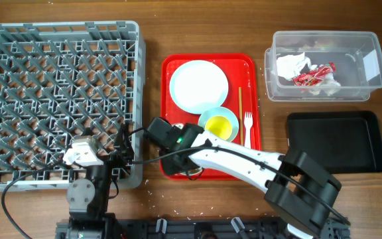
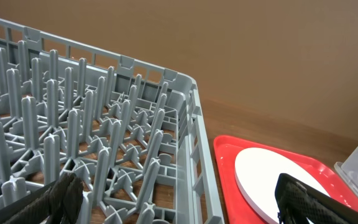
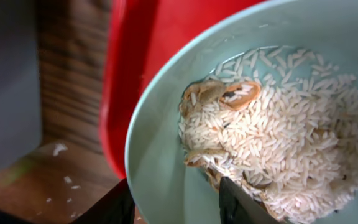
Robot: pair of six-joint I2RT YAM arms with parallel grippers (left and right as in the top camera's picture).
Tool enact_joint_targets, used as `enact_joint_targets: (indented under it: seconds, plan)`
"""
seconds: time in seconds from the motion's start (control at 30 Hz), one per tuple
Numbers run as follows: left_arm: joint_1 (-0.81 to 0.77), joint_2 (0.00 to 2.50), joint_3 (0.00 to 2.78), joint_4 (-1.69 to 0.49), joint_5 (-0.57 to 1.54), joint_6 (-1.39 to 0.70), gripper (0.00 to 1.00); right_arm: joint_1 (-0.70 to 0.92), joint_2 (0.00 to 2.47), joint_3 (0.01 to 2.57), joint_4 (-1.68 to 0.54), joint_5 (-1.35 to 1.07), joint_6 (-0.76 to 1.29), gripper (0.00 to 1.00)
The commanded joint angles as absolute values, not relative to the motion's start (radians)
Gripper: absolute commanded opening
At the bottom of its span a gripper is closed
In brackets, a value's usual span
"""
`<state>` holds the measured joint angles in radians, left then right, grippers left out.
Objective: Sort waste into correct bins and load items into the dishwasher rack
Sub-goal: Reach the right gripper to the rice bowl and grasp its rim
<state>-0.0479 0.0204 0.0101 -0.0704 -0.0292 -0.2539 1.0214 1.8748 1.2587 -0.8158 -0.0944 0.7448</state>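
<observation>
Bowl-grasping step: the dishwasher rack [image 1: 58,99] lies under your left fingers [image 2: 55,199], spread wide; at the red tray [image 1: 171,133] near corner, the bowl [image 3: 160,137] has your right fingers [image 3: 236,200] astride its rim, clamped or not you cannot tell; next, lift level, keeping the rice [image 3: 291,137] in.

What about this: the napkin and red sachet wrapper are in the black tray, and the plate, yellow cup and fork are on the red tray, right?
Not quite. The overhead view shows the napkin and red sachet wrapper in the clear tub, not the black tray. The plate, yellow cup and fork are on the red tray, as you said.
</observation>
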Motion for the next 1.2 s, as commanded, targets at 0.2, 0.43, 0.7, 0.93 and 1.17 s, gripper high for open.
enact_joint_targets:
  seconds: [0.2, 0.43, 0.7, 0.93, 1.17]
  plan:
    - [-0.052, 0.016, 0.006, -0.070, -0.036, -0.266, 1.00, 0.952, 1.892, 1.256, -0.825, 0.023, 0.763, 0.40]
    - [-0.052, 0.016, 0.006, -0.070, -0.036, -0.266, 1.00, 0.945, 1.893, 1.256, -0.777, 0.025, 0.765, 0.31]
    - [-0.052, 0.016, 0.006, -0.070, -0.036, -0.266, 1.00, 0.967, 1.893, 1.256, -0.788, -0.028, 0.822, 0.09]
    - [-0.052, 0.016, 0.006, -0.070, -0.036, -0.266, 1.00, 0.986, 1.886, 1.302, -0.810, -0.016, 0.833, 0.04]
    - [-0.052, 0.016, 0.006, -0.070, -0.036, -0.266, 1.00, 0.976, 1.877, 1.414, -0.900, 0.121, 0.799, 0.04]
